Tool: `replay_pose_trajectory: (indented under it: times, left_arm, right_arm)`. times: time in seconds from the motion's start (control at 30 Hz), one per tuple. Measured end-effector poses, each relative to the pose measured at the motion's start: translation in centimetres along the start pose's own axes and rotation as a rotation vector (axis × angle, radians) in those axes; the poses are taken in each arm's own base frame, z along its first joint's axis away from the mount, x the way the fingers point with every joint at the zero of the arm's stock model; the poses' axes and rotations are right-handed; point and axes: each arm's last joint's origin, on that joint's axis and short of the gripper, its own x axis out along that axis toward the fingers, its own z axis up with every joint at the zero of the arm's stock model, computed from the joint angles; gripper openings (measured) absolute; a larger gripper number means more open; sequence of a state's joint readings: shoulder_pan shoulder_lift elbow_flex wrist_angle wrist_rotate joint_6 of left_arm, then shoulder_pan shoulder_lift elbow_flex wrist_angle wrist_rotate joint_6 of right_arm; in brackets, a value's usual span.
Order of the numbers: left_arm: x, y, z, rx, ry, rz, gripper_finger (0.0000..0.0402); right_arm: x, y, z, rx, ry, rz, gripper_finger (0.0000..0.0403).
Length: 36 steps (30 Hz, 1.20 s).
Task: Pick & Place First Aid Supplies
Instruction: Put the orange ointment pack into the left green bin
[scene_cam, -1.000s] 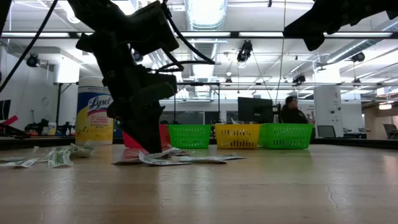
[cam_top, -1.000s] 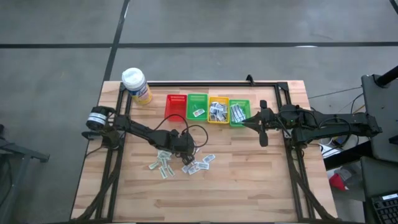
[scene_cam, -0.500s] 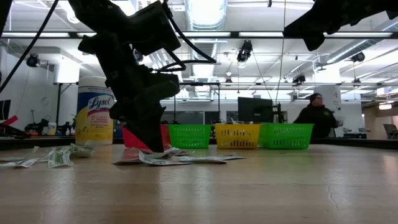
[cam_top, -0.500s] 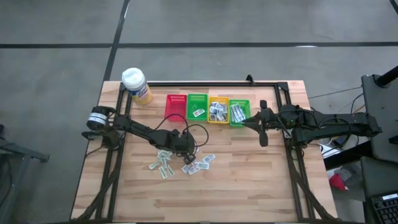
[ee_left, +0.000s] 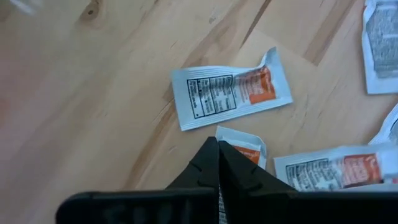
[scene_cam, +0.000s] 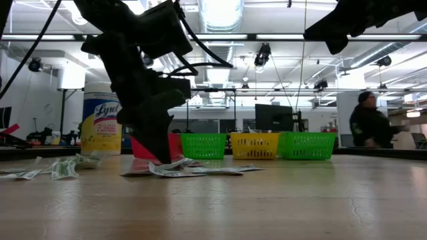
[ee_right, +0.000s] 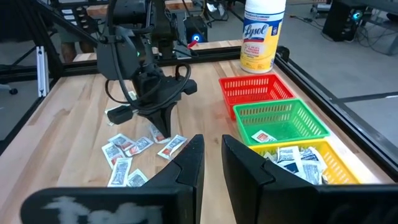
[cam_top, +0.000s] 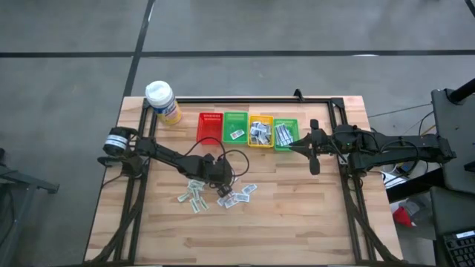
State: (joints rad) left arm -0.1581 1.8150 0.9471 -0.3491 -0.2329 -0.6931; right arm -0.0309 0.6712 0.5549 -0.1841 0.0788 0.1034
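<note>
Your left gripper (ee_left: pixel 218 163) is pinched fully closed on a packet (ee_left: pixel 244 143) among the scattered supplies just before the red basket (cam_top: pixel 210 127), so lift straight up and check nothing else clings.

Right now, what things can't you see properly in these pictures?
- Left wrist view: the left end effector is shut on a packet, but its fingers hide most of that packet.
- High view: print on the loose packets is too small to read.
- Low view: basket walls hide what lies in the yellow basket.
- Right wrist view: the right end effector cuts off part of the yellow basket; the far green basket is out of frame.
</note>
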Motion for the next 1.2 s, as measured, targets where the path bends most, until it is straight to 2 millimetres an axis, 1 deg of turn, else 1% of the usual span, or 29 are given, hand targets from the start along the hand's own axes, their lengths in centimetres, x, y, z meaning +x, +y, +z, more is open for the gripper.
replay_pose_trajectory:
  times: [0.2, 0.3, 0.47, 0.87, 0.97, 1.1, 1.2]
  left_arm:
    - [0.0, 0.6, 0.0, 0.014, -0.043, 0.106, 0.0004]
    - [0.0, 1.0, 0.3, 0.008, -0.087, 0.162, 0.0013]
    - [-0.9, 1.3, 0.7, -0.001, -0.148, 0.203, 0.0034]
    - [-3.0, 1.6, 1.3, -0.002, -0.175, 0.158, 0.0084]
    - [-3.8, 1.6, 1.5, -0.017, -0.177, 0.116, 0.0099]
    - [-4.7, 1.6, 1.3, -0.026, -0.121, 0.046, 0.0118]
    - [-4.7, 1.7, 1.0, -0.024, -0.071, 0.033, 0.0130]
  right_arm:
    - [0.0, 0.0, 0.0, -0.002, 0.000, 0.000, 0.0052]
    - [0.0, 0.0, 0.0, -0.001, 0.000, 0.000, 0.0052]
    - [0.0, 0.0, 0.0, 0.011, 0.000, 0.000, 0.0052]
    - [0.0, 0.0, 0.0, 0.009, 0.000, 0.000, 0.0052]
    - [0.0, 0.0, 0.0, 0.009, 0.000, 0.000, 0.0052]
    - [0.0, 0.0, 0.0, 0.009, 0.000, 0.000, 0.0052]
    - [0.0, 0.0, 0.0, 0.009, 0.000, 0.000, 0.0052]
